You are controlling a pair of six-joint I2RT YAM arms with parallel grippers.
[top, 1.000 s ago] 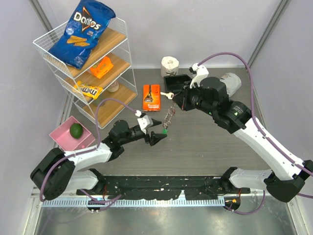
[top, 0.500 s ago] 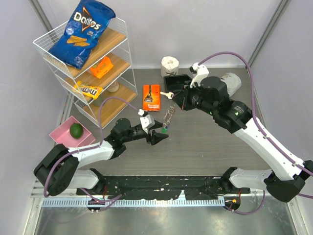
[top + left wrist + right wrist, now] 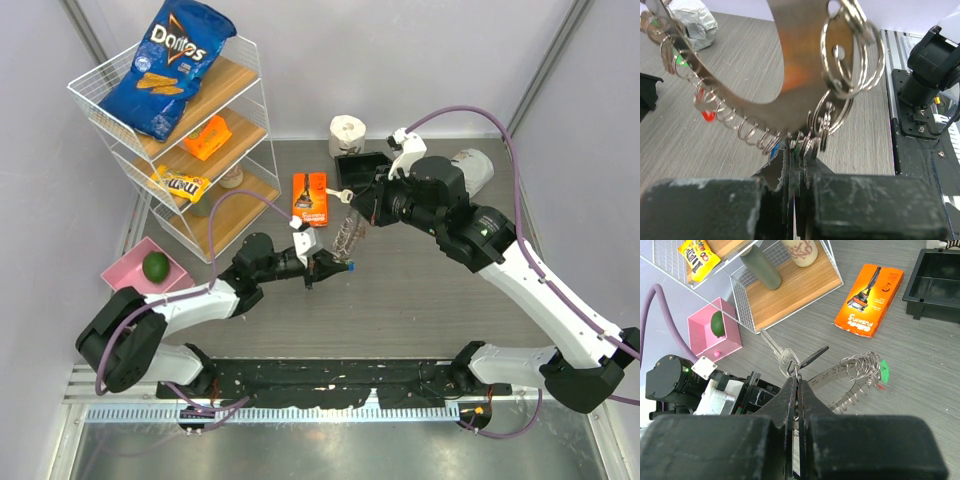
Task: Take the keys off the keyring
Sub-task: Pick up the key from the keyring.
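Left gripper (image 3: pixel 800 150) is clamped on the fringe of the large silver metal keyring (image 3: pixel 790 60), stretched between both sets of fingers. Right gripper (image 3: pixel 796 381) pinches a small silver key (image 3: pixel 783 359) at its tips. Mid-removal, I'd say; next, twist that key free.

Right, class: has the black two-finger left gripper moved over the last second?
Yes. The black left gripper shifted slightly right in the view, closing on the fringed silver keyring.
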